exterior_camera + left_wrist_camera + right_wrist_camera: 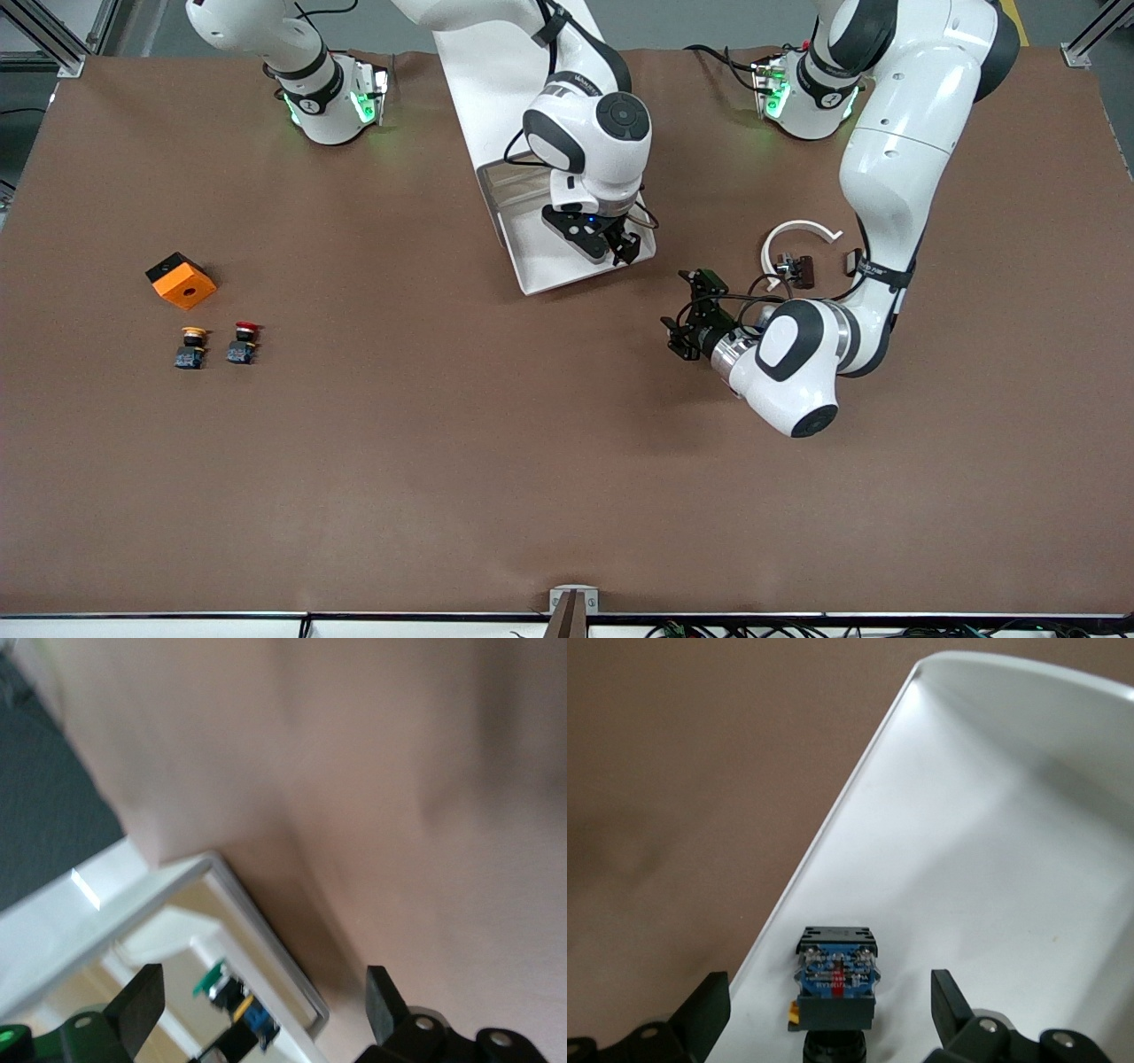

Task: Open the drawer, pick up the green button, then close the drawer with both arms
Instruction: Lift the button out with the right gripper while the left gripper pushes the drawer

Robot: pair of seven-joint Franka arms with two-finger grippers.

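The white drawer (pixel 567 276) stands pulled out in the middle of the table. The button (pixel 835 979) lies on the drawer floor (pixel 992 859) close to a side wall, showing its blue and black body. My right gripper (pixel 830 997) hangs over it, open, with one finger on each side and a gap to both. It sits low in the drawer (pixel 620 244) and hides the button in the front view. My left gripper (pixel 680 312) is open and empty over the table beside the drawer. From there I see the drawer's rim (pixel 266 939) and the button's green cap (pixel 210 979).
An orange block (pixel 181 280), a yellow-capped button (pixel 191 346) and a red-capped button (pixel 243 342) sit toward the right arm's end of the table. A white curved piece (pixel 800 232) and a small dark part (pixel 797 268) lie beside the left arm.
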